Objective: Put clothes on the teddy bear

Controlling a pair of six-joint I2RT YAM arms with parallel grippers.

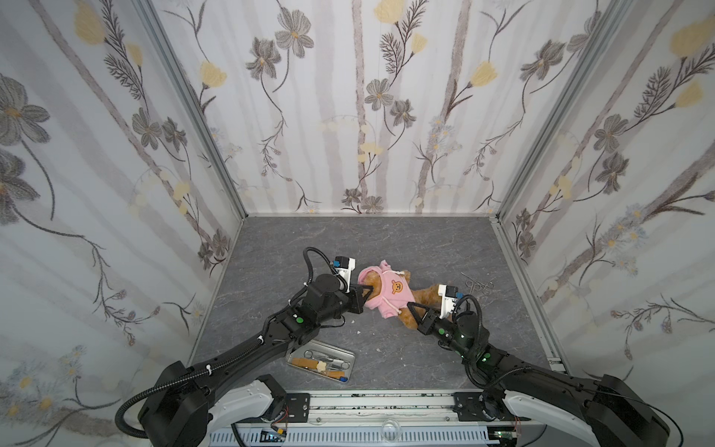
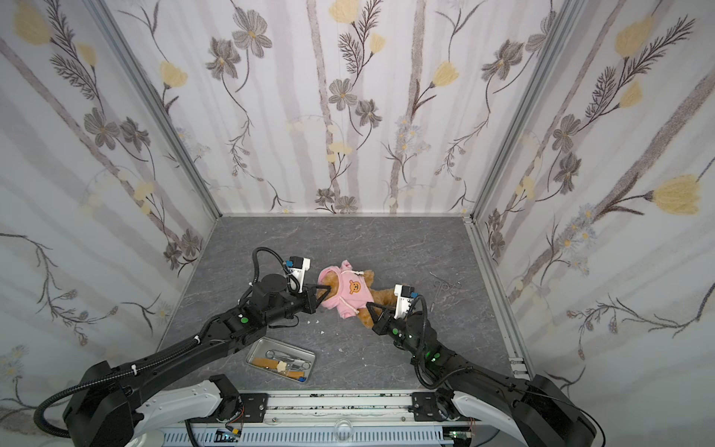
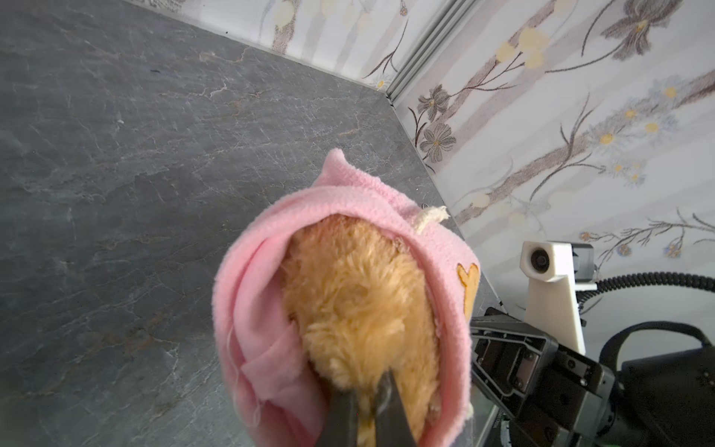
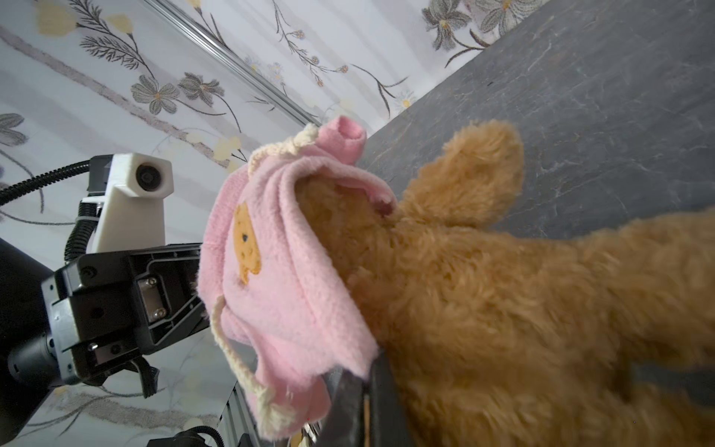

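We see the shaggy golden-brown plush teddy bear held up above the middle of the grey marbled tabletop. Its long axis runs across us, head toward our left arm and legs toward our right. Our left gripper is pinched together on head fur inside the hood. Our right gripper, nearer the legs, is clamped on the hem of the pink fleece hooded shirt. The shirt covers head and chest, bunched high, so we judge the hem must be drawn legward.

Shaggy golden-brown teddy bear is held above counter just beyond metal tray; pink hooded shirt covers upper part, stubby limbs bare.
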